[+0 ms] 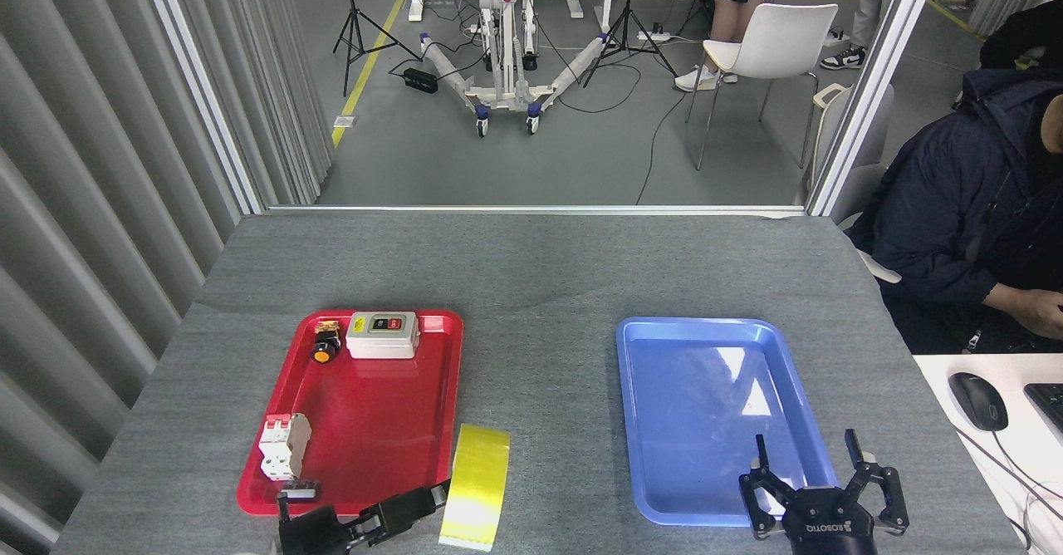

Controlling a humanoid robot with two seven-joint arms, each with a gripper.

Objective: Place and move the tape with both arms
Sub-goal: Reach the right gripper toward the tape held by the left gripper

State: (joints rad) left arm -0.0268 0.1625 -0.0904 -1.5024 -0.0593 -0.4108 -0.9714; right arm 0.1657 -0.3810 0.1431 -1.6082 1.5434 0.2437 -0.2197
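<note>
Head view: left hand point(436, 497) grasps tape point(475, 486) beside red tray point(365, 422); right hand point(818, 488) released.

Grey ribbed wall panels point(100, 164) are running down the left side, a white frame post point(872, 81) is rising at right. Beyond the grey table point(531, 272), a grey floor point(565, 156) is carrying a yellow line point(365, 65), black cables, tripod stands point(353, 15) and a wheeled white frame point(507, 65). A white chair point(772, 40) is standing there; a person in a dark jacket point(955, 206) is sitting at right.
</note>
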